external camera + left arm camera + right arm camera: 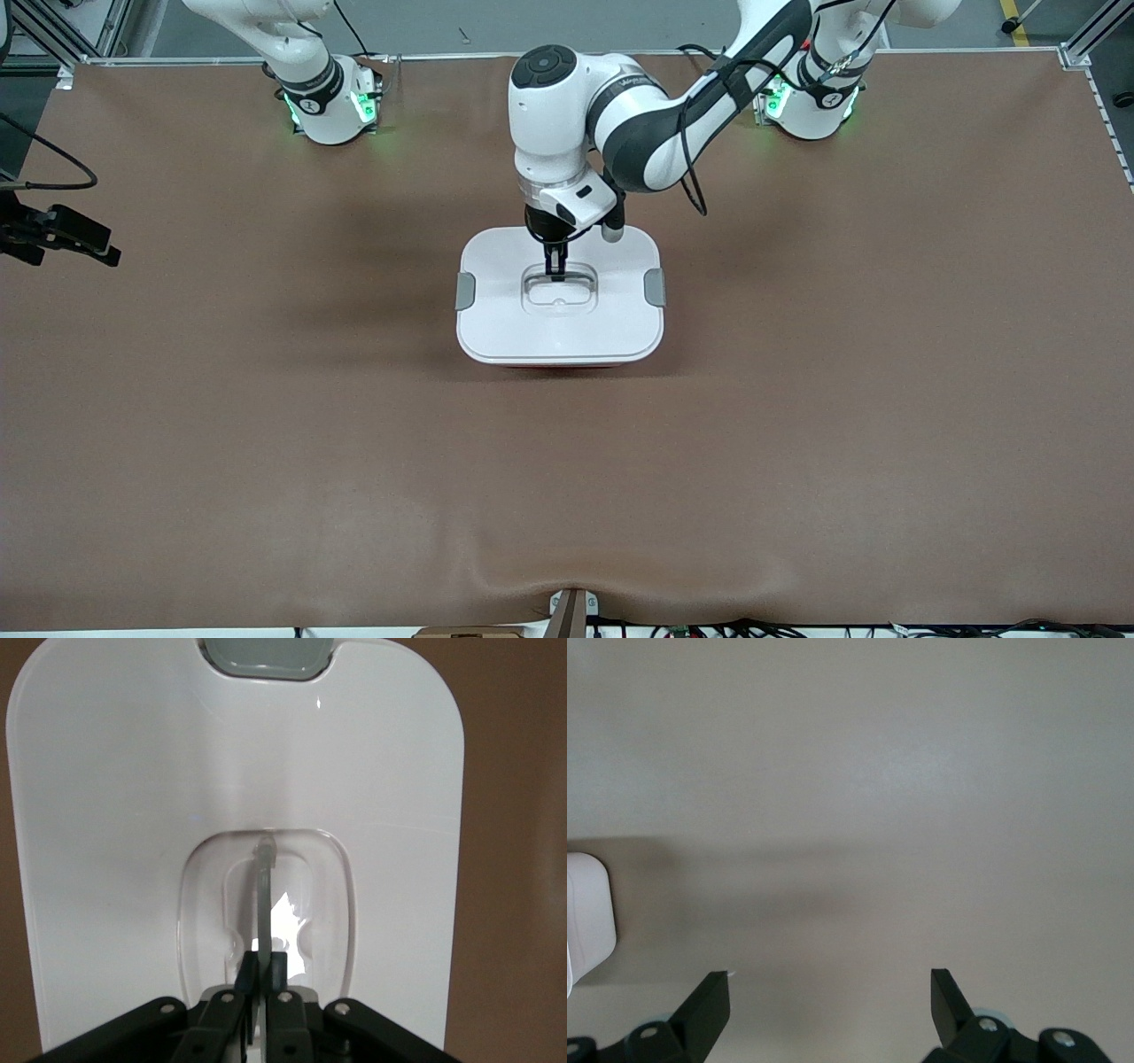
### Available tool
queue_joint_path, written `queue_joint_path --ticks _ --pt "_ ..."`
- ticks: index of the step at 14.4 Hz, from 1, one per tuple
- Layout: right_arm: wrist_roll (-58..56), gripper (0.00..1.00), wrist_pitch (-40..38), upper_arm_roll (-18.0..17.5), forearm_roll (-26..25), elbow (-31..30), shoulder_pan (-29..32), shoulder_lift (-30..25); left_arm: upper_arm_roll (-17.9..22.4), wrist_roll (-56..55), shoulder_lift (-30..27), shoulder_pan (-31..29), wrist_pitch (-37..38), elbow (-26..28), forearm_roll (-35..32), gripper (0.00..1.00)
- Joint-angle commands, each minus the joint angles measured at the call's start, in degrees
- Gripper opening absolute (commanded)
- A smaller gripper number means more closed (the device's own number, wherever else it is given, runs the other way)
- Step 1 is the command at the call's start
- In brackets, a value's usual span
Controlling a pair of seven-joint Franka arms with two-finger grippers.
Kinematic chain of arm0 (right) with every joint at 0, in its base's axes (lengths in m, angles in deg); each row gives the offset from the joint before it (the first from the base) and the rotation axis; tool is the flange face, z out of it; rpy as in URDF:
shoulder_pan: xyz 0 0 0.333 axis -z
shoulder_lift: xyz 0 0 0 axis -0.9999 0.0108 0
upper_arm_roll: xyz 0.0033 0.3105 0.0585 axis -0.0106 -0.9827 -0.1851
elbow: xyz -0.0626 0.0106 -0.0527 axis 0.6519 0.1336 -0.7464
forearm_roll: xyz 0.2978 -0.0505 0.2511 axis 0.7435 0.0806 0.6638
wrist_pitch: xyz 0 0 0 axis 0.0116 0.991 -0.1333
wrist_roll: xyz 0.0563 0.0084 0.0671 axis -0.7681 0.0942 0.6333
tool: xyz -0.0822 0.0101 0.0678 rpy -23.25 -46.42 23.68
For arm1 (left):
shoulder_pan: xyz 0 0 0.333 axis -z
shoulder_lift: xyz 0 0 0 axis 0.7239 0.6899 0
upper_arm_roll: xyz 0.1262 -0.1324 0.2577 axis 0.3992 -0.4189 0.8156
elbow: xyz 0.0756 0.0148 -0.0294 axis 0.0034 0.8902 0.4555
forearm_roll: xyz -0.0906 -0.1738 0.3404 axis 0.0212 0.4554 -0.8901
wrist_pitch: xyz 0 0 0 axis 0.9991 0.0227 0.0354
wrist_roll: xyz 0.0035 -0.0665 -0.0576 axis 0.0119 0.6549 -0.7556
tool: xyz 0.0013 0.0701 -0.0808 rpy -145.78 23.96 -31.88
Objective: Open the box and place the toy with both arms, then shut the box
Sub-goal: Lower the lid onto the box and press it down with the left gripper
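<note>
Box sits mid-tabletop, lid on, grey side clips at both short ends: one toward right arm's end, one toward left arm's end. Long axis of box runs arm-end to arm-end. Pale pink base barely shows under the edge nearest front cam.

Left end effector down in the recessed clear handle at lid centre. Left wrist view: fingers pinched nearly together on the thin clear handle bar, bar standing on edge between the pads. Looks like a firm nip on the handle, not just resting near it. Handle bar runs straight away from the wrist cam, in line with the finger gap, pointing toward the grey clip seen in that view.

Right end effector wide open, holding nothing, over bare tabletop; only a white corner of the box shows at the edge of right wrist view. Right arm waits, up near its base.

Toy not visible in any view; can't say whether it's inside.

Key relation: handle lies directly under and within left end effector, so next move (judgement) is vertical, either lift or release. Can't tell whether clips are latched. If latched, a lift takes whole box up. Left arm is the one engaged; right well apart from box.
</note>
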Motion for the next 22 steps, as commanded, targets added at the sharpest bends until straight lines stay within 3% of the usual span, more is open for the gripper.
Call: queue_joint_path --ticks 1,22 --pt "1.09 1.00 -1.09 -0.85 -0.10 -0.04 0.53 -1.72 0.42 -6.42 1.00 2.02 0.00 -1.60 -2.57 0.00" --pt "0.91 1.00 -4.69 -1.29 0.07 1.64 -0.52 -1.72 0.60 -9.05 2.06 2.38 0.17 -0.99 -4.24 0.00"
